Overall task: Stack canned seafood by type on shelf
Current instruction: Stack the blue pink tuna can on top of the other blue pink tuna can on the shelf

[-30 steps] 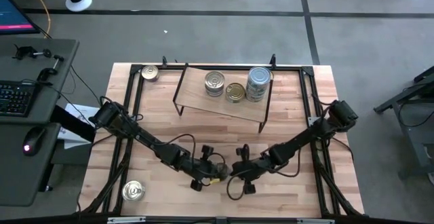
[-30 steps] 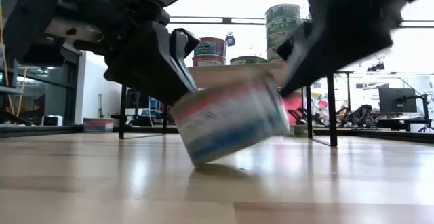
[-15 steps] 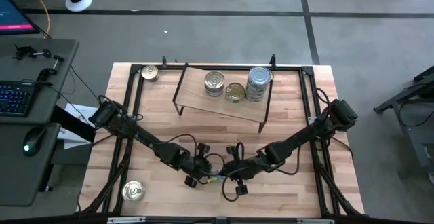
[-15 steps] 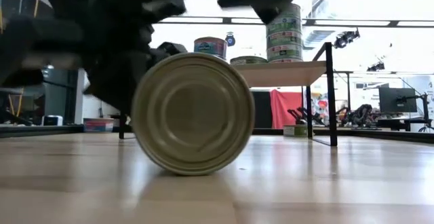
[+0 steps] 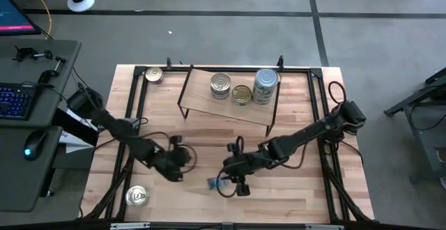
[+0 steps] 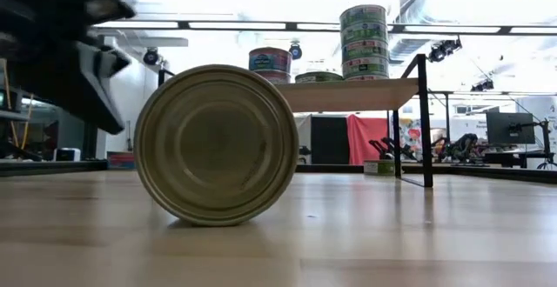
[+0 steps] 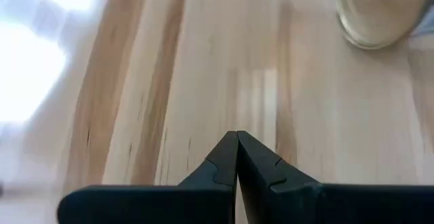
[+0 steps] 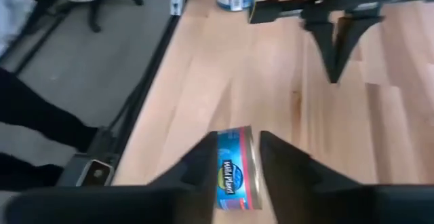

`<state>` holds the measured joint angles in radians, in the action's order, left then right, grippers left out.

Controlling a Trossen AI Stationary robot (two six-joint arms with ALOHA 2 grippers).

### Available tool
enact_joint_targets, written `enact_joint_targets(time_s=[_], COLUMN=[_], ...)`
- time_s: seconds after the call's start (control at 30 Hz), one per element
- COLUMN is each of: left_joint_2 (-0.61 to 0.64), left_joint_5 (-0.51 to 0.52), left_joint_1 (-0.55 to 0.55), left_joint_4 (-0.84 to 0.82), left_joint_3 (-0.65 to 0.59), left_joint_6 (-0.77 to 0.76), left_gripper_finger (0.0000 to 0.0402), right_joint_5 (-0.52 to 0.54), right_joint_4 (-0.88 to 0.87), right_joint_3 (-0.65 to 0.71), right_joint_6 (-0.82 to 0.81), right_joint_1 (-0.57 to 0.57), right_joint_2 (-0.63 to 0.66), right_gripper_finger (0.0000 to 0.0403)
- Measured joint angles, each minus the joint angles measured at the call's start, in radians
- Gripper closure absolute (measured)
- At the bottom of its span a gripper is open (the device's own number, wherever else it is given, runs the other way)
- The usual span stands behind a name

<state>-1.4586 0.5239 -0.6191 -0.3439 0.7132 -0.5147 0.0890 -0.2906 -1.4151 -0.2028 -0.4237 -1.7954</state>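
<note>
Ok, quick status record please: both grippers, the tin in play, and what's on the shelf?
left gripper: jaws shut, empty, front-left of centre
right gripper: jaws apart, above the blue tin
blue tin: standing on its rim on the table, front centre, not gripped
shelf: short stack, gold tin, tall stack
back-left tin: loose on table
front-left tin: loose on table

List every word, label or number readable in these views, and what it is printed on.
"Wild Planet": on the blue and pink label of the tin standing on edge between the right gripper's fingers.
Labels on the stacked tins on the shelf: too small to read.
Nothing else legible.
</note>
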Motion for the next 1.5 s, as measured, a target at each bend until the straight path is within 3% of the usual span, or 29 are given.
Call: enact_joint_targets(time_s=[0.23,0.4,0.6,0.9,1.5], left_joint_2=[0.028,0.004,-0.001,-0.001,0.0], left_joint_5=[0.097,0.115,0.154,0.169,0.192], left_joint_1=[-0.082,-0.085,-0.084,-0.074,-0.059], left_joint_4=[0.005,0.007,0.011,0.012,0.028], left_joint_3=[-0.039,-0.039,-0.039,-0.039,-0.039], left_joint_6=[-0.242,-0.346,-0.422,-0.434,-0.446], left_gripper_finger=[0.0401,0.0401,0.0401,0.0401,0.0401], right_joint_5=[-0.163,-0.122,0.059,0.015,0.087], right_joint_4=[0.022,0.026,0.025,0.029,0.068], right_joint_3=[-0.008,-0.007,-0.006,-0.006,-0.005], right_joint_6=[0.096,0.175,0.193,0.159,0.203], right_joint_1=[-0.004,-0.033,-0.042,-0.039,-0.039], right_joint_2=[-0.052,-0.127,-0.166,-0.184,-0.264], right_gripper_finger=[0.0162,0.0101,0.0091,0.0091,0.0103])
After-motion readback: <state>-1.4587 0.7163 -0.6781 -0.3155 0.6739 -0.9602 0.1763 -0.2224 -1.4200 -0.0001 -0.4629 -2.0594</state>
